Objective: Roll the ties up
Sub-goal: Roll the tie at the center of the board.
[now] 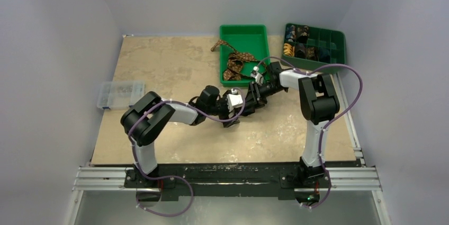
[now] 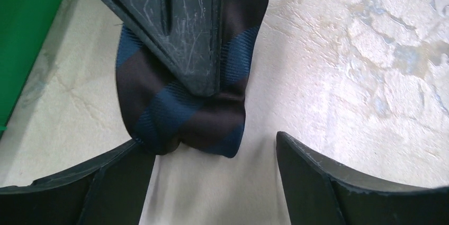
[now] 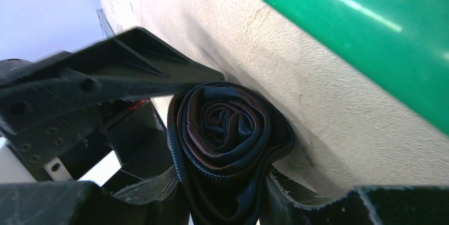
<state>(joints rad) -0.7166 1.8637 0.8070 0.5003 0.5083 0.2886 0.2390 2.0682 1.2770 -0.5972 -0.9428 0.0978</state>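
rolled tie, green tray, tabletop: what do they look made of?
rolled tie: woven fabric, fine ribbed weave, slight sheen, navy and dark brown stripes.
green tray: likely moulded plastic, glossy, sharp highlights.
tabletop: beige, mottled, matte; stone-look laminate or vinyl, can't say.

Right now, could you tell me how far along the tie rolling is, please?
Done: the navy tie is coiled, and other coils sit in the organizer. In hand: the right gripper clamps that coil; the left gripper is open. Left: the brown tie lies unrolled in the green tray.
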